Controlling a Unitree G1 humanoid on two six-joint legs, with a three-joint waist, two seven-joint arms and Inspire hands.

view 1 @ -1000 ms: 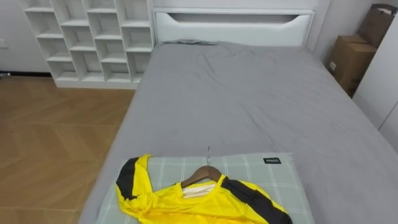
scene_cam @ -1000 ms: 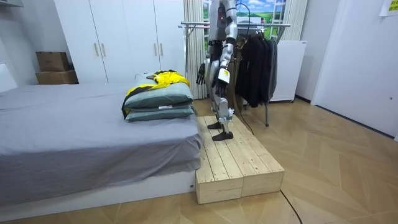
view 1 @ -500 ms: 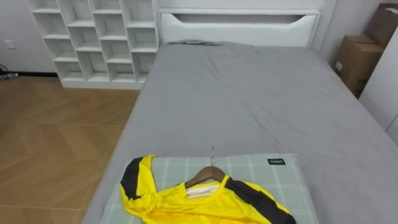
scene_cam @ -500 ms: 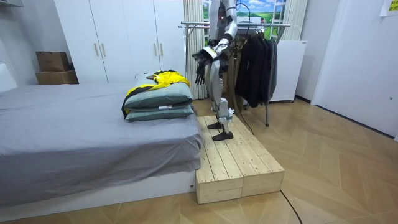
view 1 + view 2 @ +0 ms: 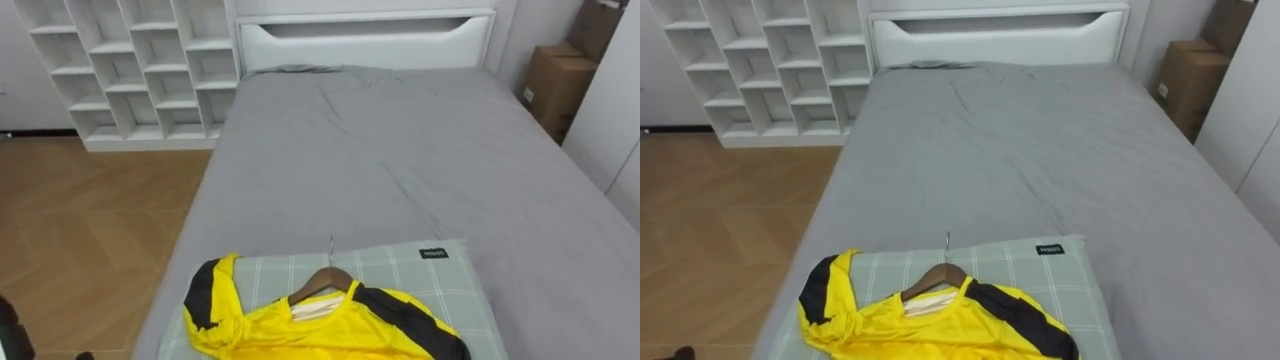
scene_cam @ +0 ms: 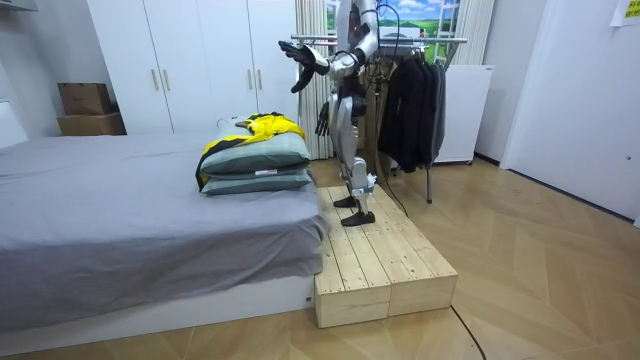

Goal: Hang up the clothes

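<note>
The left hand (image 6: pixel 300 55) has risen from hip height to elbow height, reaching toward the bed (image 5: pixel 400 150) with its fingers spread and holding nothing. The right hand (image 6: pixel 322 120) hangs by the thigh, fingers loose. The room view shows the robot standing on a wooden platform (image 6: pixel 380 260), with a clothes rack (image 6: pixel 440 40) of dark garments (image 6: pixel 415 100) behind it. In the eye views, the yellow jersey (image 5: pixel 320 325) lies on its wooden hanger (image 5: pixel 322 280) on the near checked pillow (image 5: pixel 420 275), hook pointing far. A white cubby shelf (image 5: pixel 130 70) stands far left and a cardboard box (image 5: pixel 548 85) far right.
</note>
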